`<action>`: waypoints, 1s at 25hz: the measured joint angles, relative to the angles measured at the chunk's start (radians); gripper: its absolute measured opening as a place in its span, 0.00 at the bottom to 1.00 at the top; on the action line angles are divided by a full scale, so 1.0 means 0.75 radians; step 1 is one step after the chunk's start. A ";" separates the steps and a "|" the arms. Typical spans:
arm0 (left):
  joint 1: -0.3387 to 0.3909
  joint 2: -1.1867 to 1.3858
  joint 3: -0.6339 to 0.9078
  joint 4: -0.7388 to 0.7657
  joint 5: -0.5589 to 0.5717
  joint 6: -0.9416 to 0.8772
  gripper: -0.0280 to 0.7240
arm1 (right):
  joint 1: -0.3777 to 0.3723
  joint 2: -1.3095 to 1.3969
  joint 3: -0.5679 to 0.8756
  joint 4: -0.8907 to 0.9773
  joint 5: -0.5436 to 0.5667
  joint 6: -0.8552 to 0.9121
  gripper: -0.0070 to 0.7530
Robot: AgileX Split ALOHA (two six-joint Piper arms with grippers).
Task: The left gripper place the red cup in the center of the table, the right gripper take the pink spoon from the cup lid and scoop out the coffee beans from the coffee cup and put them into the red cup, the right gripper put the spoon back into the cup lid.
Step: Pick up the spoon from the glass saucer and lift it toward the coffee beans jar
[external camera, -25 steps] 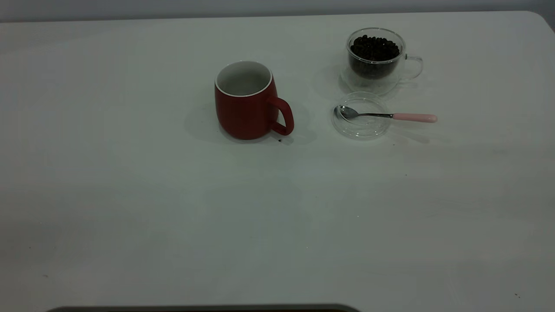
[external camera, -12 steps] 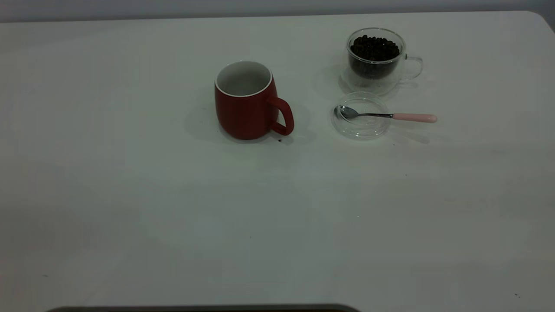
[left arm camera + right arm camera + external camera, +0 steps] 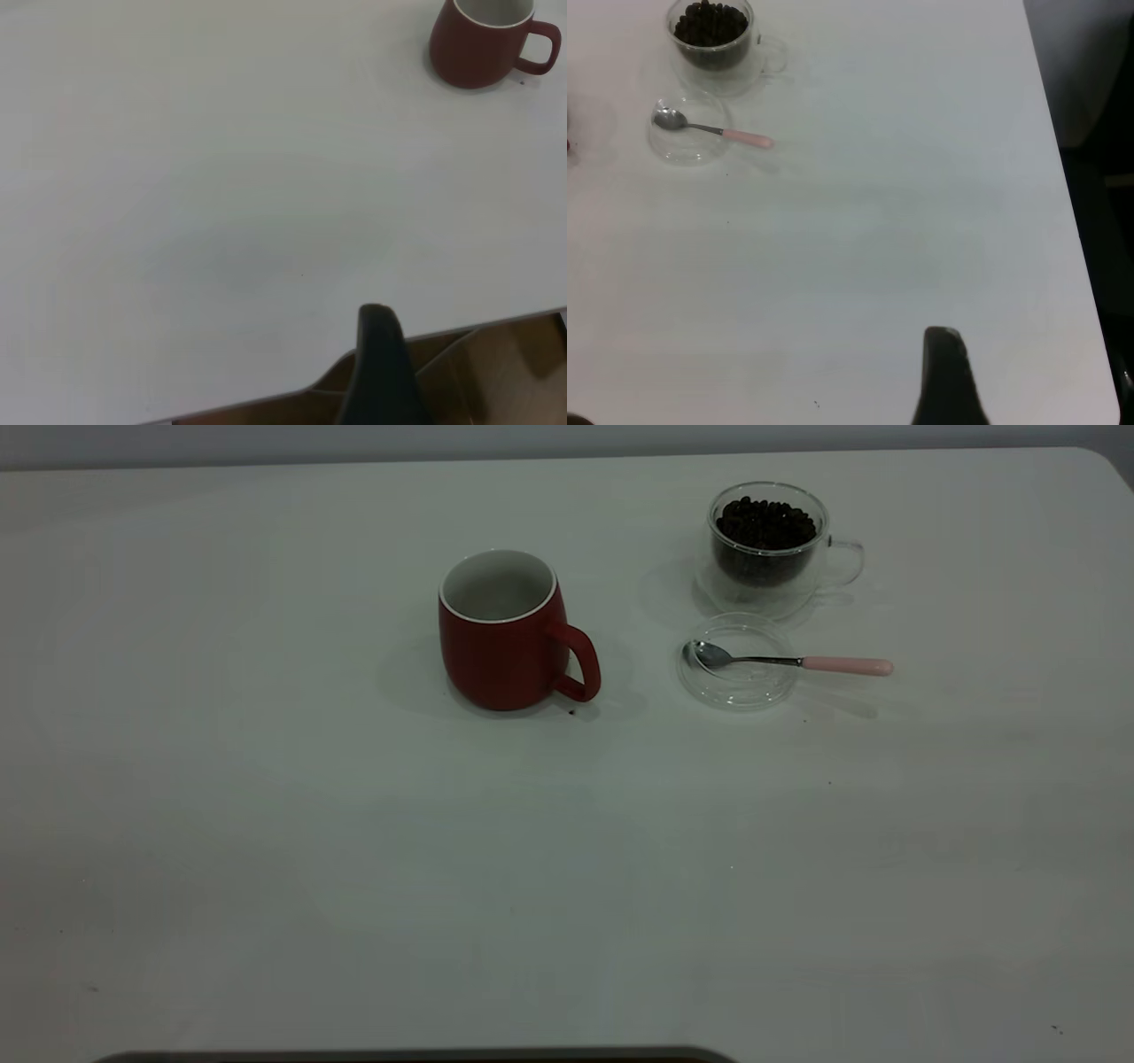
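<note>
Nothing has moved since the earlier frame: your glossy red ceramic cup sits upper centre on the white counter, and the pink-handled metal spoon rests in the clear lid below the glass bean cup, within the right arm's reach. I cannot tell either arm's jaws' state.

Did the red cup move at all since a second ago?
No. The red cup stands at the same spot, its handle pointing toward the cup lid, with the same gap between them in the exterior view.
</note>
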 joint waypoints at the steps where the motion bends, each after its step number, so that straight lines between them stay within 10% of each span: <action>1: 0.000 0.000 0.000 0.000 0.000 0.000 0.82 | 0.000 0.000 0.000 0.000 0.000 0.000 0.73; 25: 0.001 0.000 0.000 0.000 0.000 0.000 0.82 | 0.000 0.043 -0.044 0.081 -0.045 0.043 0.75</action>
